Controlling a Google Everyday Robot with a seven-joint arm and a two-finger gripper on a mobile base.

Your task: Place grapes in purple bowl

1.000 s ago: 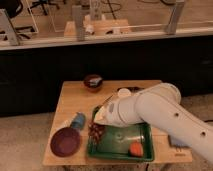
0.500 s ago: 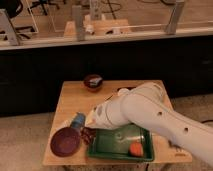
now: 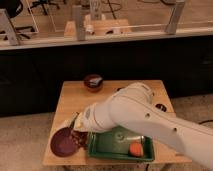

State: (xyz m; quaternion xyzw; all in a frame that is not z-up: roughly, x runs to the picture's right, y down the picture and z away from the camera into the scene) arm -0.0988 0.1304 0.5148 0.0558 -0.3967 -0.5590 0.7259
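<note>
The purple bowl (image 3: 60, 144) lies at the table's front left corner, wide and shallow. My white arm reaches in from the right, high above the table. Its gripper (image 3: 76, 131) hangs high over the bowl's right rim, shut on the grapes (image 3: 79, 138). They show as a dark knobbly cluster under the wrist, between the bowl and the green tray. The arm hides most of the fingers.
A green tray (image 3: 112, 150) sits right of the bowl with a round orange fruit (image 3: 135, 148) in it. A smaller dark red bowl (image 3: 93, 82) stands at the back of the wooden table (image 3: 75, 97). A dark low wall runs behind the table.
The arm has swung left, carrying the grapes from the tray's left end to the purple bowl's right rim. The blue cup beside the bowl is now hidden by the arm.
</note>
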